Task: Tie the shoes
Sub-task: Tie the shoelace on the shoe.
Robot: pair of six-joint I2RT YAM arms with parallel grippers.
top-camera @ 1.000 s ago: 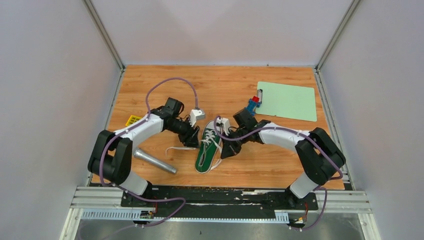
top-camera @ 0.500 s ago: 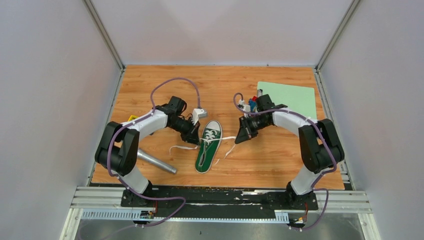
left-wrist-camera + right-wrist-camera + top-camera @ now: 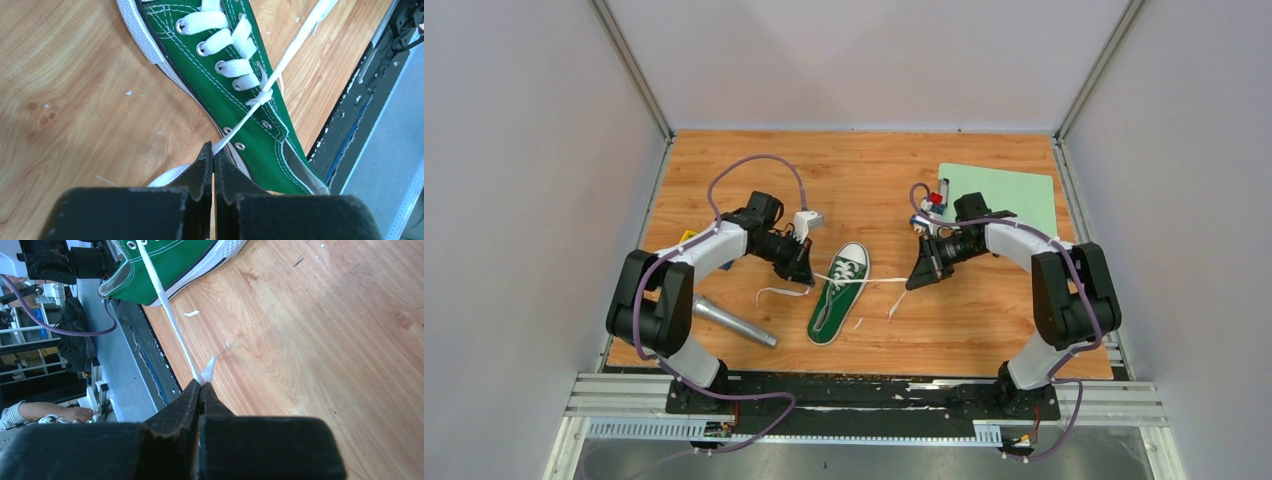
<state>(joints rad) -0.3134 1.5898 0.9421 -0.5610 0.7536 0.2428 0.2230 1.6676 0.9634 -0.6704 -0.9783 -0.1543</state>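
- Top view: we've got the shoe (image 3: 837,297) sitting mid-table (image 3: 984,330), toe pointing to 1 o'clock, heel to 7.
- The left gripper (image 3: 803,273) is at the shoe's 9 o'clock and the right gripper (image 3: 921,278) at its 3 o'clock. One white line runs straight across between them, over the shoe's throat.
- A metal tube (image 3: 734,322) lies off at 8 o'clock and a green board (image 3: 1004,205) at 2 o'clock, both well apart from the action.
- Left wrist view: the left gripper (image 3: 213,150) has its jaws pressed together, pinching the left lace (image 3: 235,131). That lace climbs taut toward 1 o'clock to a small knot (image 3: 261,96) sitting on the lacing near the top eyelets of the shoe (image 3: 220,90).
- Right wrist view: the right gripper (image 3: 201,384) is clamped just as tightly on the right lace (image 3: 167,310), with a short tip poking out past the jaws. The lace stretches up toward 11 o'clock to the shoe (image 3: 170,265).
- Our read: this is the cinching of the first crossover, both ends pulled outward in opposite directions, and that knot looks snug.
- Next up, we reckon, is the bow. That calls for easing the tension without letting the knot slacken, then regripping nearer the shoe so one lace can be folded into a loop.
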